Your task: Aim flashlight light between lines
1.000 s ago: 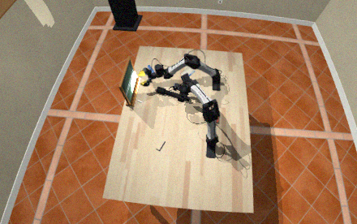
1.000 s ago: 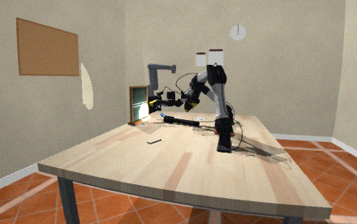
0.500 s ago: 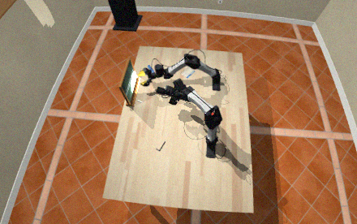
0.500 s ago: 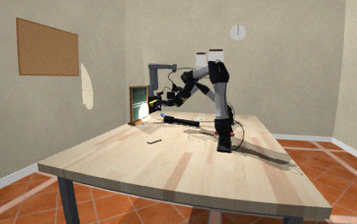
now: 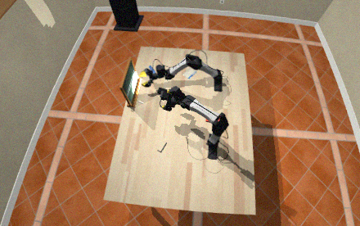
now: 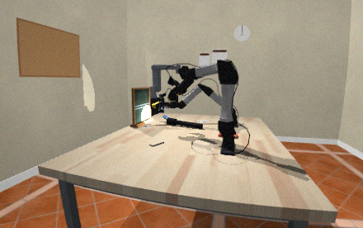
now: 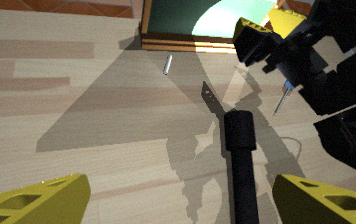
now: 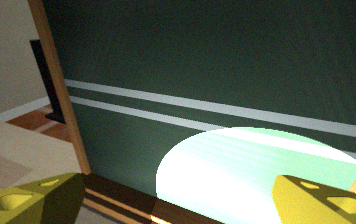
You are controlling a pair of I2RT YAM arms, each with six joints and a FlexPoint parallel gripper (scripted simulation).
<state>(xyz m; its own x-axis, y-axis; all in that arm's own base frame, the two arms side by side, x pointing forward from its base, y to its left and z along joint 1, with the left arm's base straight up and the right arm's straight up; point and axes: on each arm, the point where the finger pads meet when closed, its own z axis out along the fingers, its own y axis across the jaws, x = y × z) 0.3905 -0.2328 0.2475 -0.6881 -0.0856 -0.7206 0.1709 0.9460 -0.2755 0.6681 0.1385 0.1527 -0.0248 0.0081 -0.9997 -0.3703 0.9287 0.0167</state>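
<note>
Pale wooden table, black flashlight lying flat, framed green board standing, small white stick near it.

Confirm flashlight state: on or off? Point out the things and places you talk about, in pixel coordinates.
On. The flashlight (image 6: 186, 123) (image 7: 243, 165) lies with its head toward the board (image 6: 141, 99) (image 7: 172, 17) (image 8: 200, 60), where a bright round-topped patch shows.

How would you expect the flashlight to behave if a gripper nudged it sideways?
The flashlight would probably roll, since its barrel looks round. It should stay stiff, being one straight tube, and may swing unevenly because its head is wider.
</note>
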